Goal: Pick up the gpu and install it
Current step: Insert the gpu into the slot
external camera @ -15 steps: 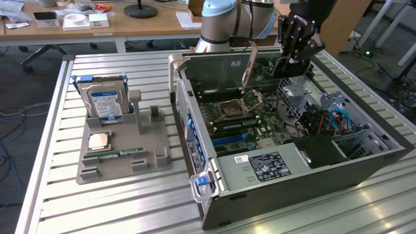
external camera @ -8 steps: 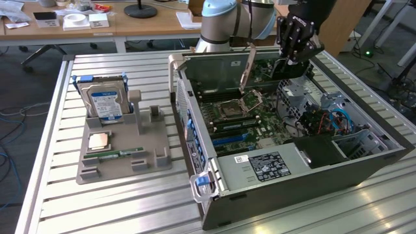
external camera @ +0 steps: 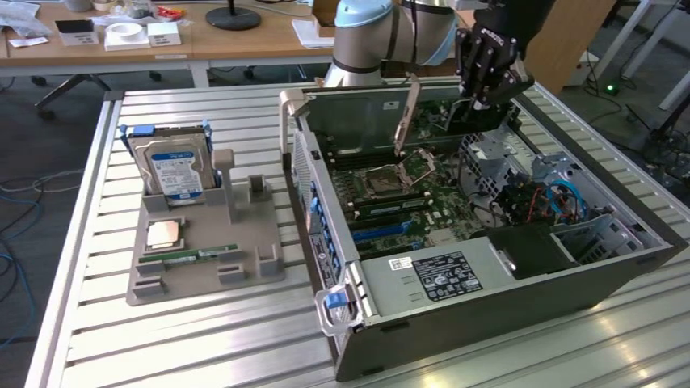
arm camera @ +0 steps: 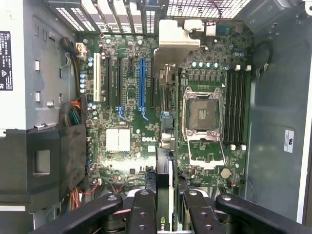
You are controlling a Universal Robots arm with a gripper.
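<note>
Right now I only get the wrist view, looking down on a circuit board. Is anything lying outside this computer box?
Observer: Yes. A grey holder sits on the slatted table, to the exterior view's left of the case.
Operator: What's in it?
Observer: A blue-labelled hard drive stands upright in it.
Operator: Where's the arm itself?
Observer: The arm rises behind the case's far side, its hand holding the gpu just inside that end.

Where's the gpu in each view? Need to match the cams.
Exterior view: gpu held in the tool, above the motherboard at the case far end.
Wrist view: gpu edge-on between the tool's fingers.
Shared landmark: the open CPU socket.
</note>
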